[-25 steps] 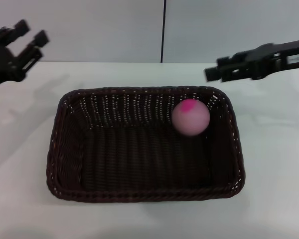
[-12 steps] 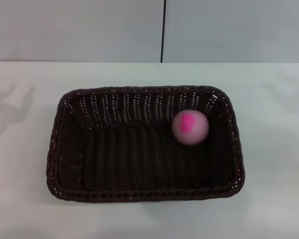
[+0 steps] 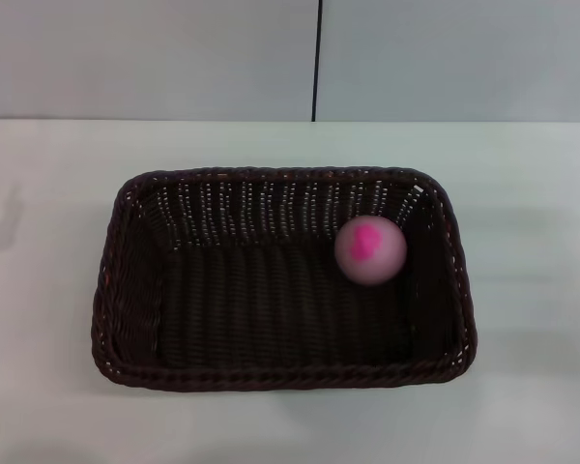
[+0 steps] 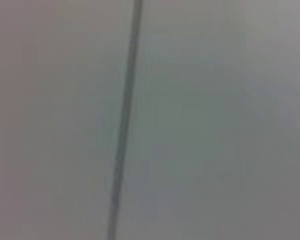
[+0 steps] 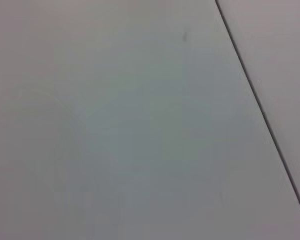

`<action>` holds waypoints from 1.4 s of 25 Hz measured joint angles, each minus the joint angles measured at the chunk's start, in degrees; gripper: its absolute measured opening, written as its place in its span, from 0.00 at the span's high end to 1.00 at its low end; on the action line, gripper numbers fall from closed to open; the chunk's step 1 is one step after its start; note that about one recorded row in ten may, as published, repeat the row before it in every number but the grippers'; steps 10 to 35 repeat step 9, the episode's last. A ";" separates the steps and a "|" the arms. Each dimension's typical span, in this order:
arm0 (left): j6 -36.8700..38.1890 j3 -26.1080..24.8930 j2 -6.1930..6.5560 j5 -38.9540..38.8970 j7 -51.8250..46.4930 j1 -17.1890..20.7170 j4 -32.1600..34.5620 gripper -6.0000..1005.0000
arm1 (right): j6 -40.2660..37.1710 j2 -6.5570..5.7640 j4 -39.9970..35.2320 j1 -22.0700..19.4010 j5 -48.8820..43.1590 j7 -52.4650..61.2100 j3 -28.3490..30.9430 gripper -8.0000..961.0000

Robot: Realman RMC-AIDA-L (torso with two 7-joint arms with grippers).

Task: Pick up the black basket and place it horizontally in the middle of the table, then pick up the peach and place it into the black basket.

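Both grippers gone from view; peach (image 3: 369, 250) sits inside black basket (image 3: 280, 278).

No legible text (nor any labels)

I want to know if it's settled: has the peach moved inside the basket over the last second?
Yes, slightly. The peach has rolled a little toward the near rim of the black basket, away from the far wall, staying at its right end.
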 joint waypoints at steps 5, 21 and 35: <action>3.95 -3.66 0.10 -1.90 8.51 -0.38 -5.76 0.50 | 0.39 -0.10 -0.12 -0.11 0.00 0.05 0.04 0.33; 4.90 -4.45 0.13 -1.97 10.84 -0.15 -7.88 0.50 | 1.07 -0.19 -0.52 -0.36 0.33 -0.11 0.13 0.33; 4.90 -4.45 0.13 -1.97 10.84 -0.15 -7.88 0.50 | 1.07 -0.19 -0.52 -0.36 0.33 -0.11 0.13 0.33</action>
